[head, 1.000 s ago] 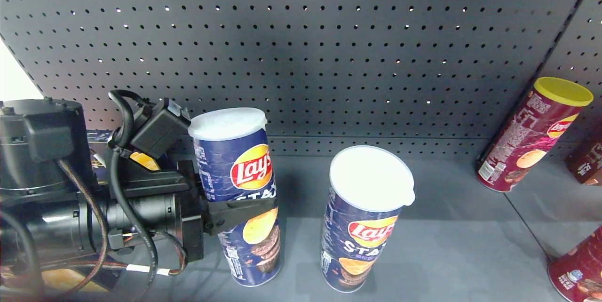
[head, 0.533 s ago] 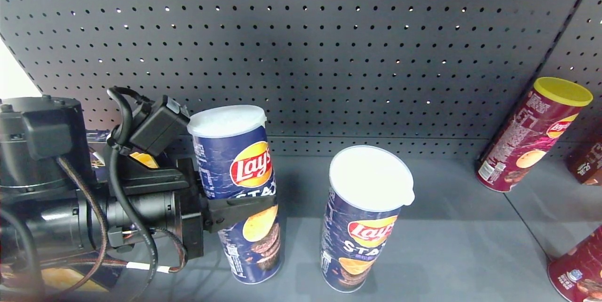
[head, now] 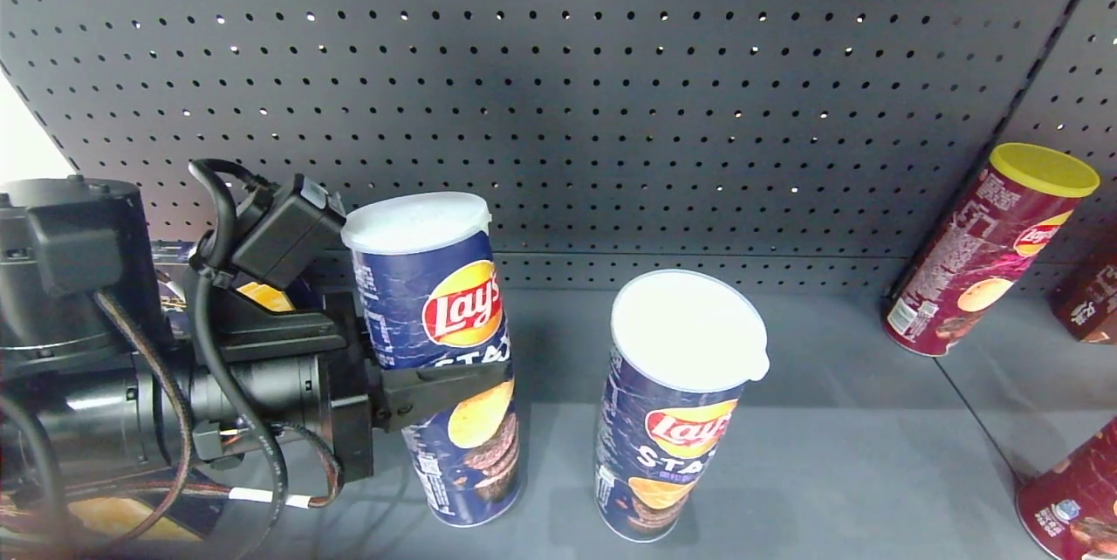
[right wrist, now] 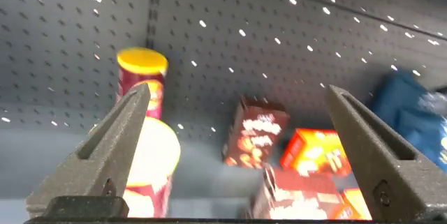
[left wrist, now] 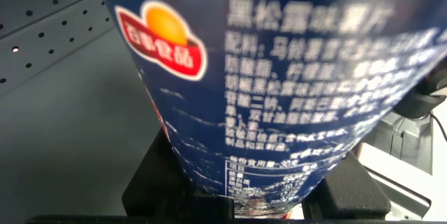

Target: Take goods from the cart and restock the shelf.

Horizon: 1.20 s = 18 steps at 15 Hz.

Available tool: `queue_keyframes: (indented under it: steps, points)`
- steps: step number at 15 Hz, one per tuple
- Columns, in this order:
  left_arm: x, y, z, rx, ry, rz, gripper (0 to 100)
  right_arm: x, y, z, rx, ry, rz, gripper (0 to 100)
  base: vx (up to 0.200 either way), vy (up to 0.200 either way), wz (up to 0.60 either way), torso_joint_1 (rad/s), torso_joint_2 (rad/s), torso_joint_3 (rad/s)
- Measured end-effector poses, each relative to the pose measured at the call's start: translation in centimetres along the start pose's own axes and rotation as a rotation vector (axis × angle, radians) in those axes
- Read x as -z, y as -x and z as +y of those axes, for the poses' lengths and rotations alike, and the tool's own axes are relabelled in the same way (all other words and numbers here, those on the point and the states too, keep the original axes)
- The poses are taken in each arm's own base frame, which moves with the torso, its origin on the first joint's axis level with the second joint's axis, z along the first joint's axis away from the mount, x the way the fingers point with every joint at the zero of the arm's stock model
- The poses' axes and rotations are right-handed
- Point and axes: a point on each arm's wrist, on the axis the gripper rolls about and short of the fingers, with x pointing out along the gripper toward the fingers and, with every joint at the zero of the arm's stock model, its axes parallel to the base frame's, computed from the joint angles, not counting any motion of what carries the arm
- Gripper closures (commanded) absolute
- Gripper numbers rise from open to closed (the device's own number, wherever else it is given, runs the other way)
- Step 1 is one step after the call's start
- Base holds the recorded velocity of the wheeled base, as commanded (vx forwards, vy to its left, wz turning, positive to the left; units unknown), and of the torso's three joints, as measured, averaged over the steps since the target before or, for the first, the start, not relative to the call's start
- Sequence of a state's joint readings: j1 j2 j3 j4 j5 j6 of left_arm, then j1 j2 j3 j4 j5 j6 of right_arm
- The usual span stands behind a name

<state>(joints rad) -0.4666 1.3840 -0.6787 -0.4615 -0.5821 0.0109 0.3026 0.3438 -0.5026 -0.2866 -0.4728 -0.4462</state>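
Note:
My left gripper point(head: 436, 385) is shut on a dark blue chip can point(head: 436, 351) with a white lid, holding it at mid-height from the left. The can stands nearly upright on the grey shelf point(head: 829, 447), tilted slightly. Up close in the left wrist view the same blue can point(left wrist: 279, 77) sits between the black fingers point(left wrist: 157, 185). A second blue chip can point(head: 672, 403) stands upright just to its right, apart from it. My right gripper point(right wrist: 241, 158) is open with nothing between its fingers, facing shelf goods.
A maroon can with a yellow lid point(head: 990, 250) stands near the pegboard back on the right, another maroon can point(head: 1069, 499) stands at the front right. The pegboard back point(head: 558, 89) is close behind. The right wrist view shows a yellow-lidded can point(right wrist: 140, 88) and snack boxes point(right wrist: 255, 140).
The left gripper has drawn the held blue can slightly to the left and up. The second can and the maroon cans stay put.

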Motion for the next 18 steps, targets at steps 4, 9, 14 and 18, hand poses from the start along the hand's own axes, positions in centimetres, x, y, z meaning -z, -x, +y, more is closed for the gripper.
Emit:
queue_keyframes:
  steps: [4,9,14,18]
  points:
    - [-0.1,0.4,-0.3,-0.001,-0.007,-0.01,100,2.4,2.0,0.1,0.013,0.009,-0.005,0,0.0,0.0,0.0,0.0,0.0,0.0]
    - [0.0,1.0,-0.7,0.0,-0.01,-0.015,100,7.0,4.7,0.8,-0.098,0.022,0.038,0,0.0,0.0,0.0,0.0,0.0,0.0]
    - [0.2,1.5,-1.0,0.002,-0.013,-0.02,100,11.3,5.2,3.1,-0.34,-0.033,-0.009,0,0.0,0.0,0.0,0.0,0.0,0.0]
    - [-0.2,1.5,-1.1,0.005,-0.021,-0.032,100,13.3,5.6,4.2,-0.484,-0.067,0.076,0,0.0,0.0,0.0,0.0,0.0,0.0]
